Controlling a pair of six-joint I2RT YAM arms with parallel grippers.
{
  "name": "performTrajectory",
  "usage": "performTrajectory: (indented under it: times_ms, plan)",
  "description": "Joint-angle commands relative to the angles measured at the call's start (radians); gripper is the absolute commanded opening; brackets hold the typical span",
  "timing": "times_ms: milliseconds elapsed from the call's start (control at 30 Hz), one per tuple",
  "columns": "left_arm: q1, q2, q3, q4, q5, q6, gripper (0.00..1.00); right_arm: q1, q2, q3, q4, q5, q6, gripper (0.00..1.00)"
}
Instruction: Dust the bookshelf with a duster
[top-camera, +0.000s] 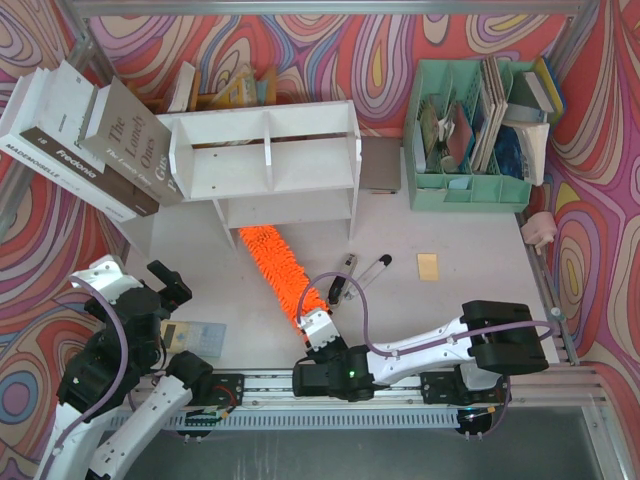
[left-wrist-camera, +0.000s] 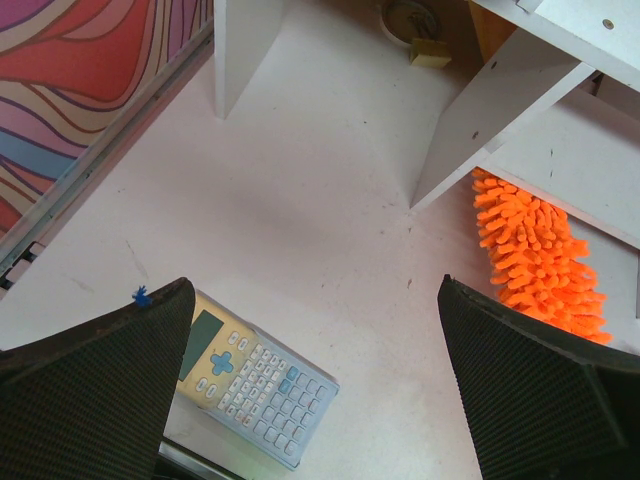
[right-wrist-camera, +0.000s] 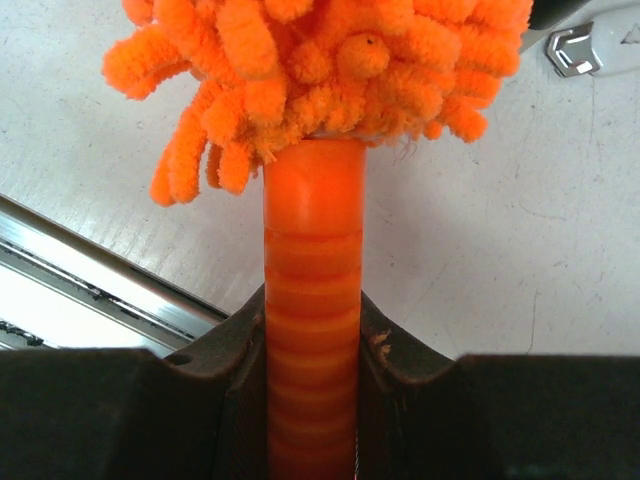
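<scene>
- Books (top-camera: 75, 135), far left: a white and grey stack leaning against the left end of the bookshelf (top-camera: 265, 165), propped there rather than shelved. The spines read "MADEMOISELLE", "Fredonia" and "The Lonely Ones".
- Left jaws, on the left arm (top-camera: 120, 330), near left: spread wide apart and holding nothing. They hang above the counter (top-camera: 470, 270), probably parked clear of the work.
- Calculator (left-wrist-camera: 255, 385): lies flat on the counter just below the left jaws. Its key legends are too small to read.
- Bookshelf, far centre: a white two-tier unit with a central divider.
- Duster (top-camera: 278, 265), centre: lies on the counter, running from near right to far left. The far tip of its fluffy orange head is tucked just under the shelf's lowest board, well placed to sweep the bottom tier.
- Right jaws, near centre: clamped on the duster's ribbed orange handle (right-wrist-camera: 312, 300), close behind the head, a grip that likely gives firm control.
- Utility knives: lie loose just right of the duster.
- Mint green organiser (top-camera: 470, 140), far right: holds upright cards and notebooks, with no writing legible.
</scene>
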Motion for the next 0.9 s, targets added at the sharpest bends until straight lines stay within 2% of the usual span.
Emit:
performTrajectory:
  times_ms: [0, 133, 233, 367, 567, 867]
  plan:
    - [-0.006, 0.006, 0.004, -0.01, -0.016, -0.001, 0.98, 0.006, -0.011, 0.049, -0.034, 0.11, 0.053, 0.0]
    - [-0.006, 0.007, 0.003, -0.009, -0.017, -0.001, 0.98, 0.006, -0.004, 0.084, -0.312, 0.189, 0.347, 0.0]
    - [-0.006, 0.007, 0.004, -0.01, -0.016, -0.001, 0.98, 0.005, -0.018, 0.08, -0.456, 0.211, 0.542, 0.0]
    - [-0.005, 0.009, 0.004, -0.009, -0.015, -0.001, 0.98, -0.001, -0.026, 0.072, -0.562, 0.211, 0.698, 0.0]
    - [-0.006, 0.009, 0.003, -0.01, -0.015, -0.001, 0.98, -0.012, -0.022, 0.072, -0.583, 0.2, 0.733, 0.0]
    - [-0.006, 0.009, 0.004, -0.01, -0.016, 0.0, 0.98, -0.095, -0.037, 0.032, -0.399, 0.099, 0.518, 0.0]
